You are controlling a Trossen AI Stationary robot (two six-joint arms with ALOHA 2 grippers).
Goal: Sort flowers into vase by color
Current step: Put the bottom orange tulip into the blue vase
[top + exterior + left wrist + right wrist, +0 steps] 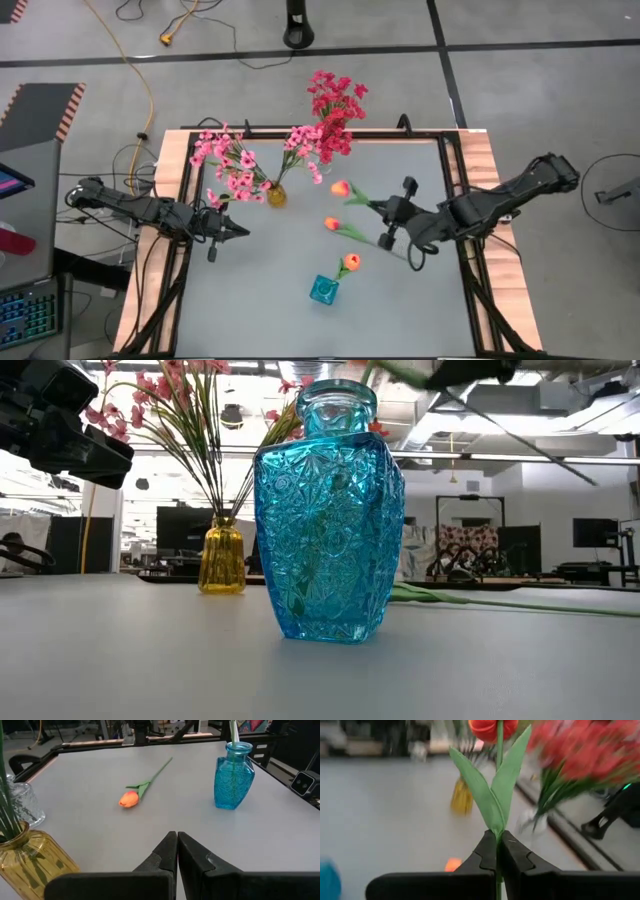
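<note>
Three orange tulips are the unsorted or half-sorted part of the job, seen from above. One tulip already stands in the blue vase near the front of the tabletop. A second tulip lies loose on the tabletop between the vases. The third tulip is clamped by its stem in the right hand, its bud pointing toward the yellow vase. Pink sprays fill that yellow vase, and dark-red sprays stand at the rear edge; their vase I cannot make out here. The left hand waits near the left edge, pinched shut and empty.

Level across the tabletop, the blue vase fills the middle with a stem inside it, the yellow vase behind it, and a green stem lying flat to the right.

Past the left arm's closed fingers, the loose tulip lies well apart from the blue vase, and a clear glass vase stands beside the yellow one.

Past the right arm's fingers, the jaws are shut narrow on the tulip stem just below its leaves.

My reading: pink and red look done; two tulips remain for the blue vase, one in hand.
</note>
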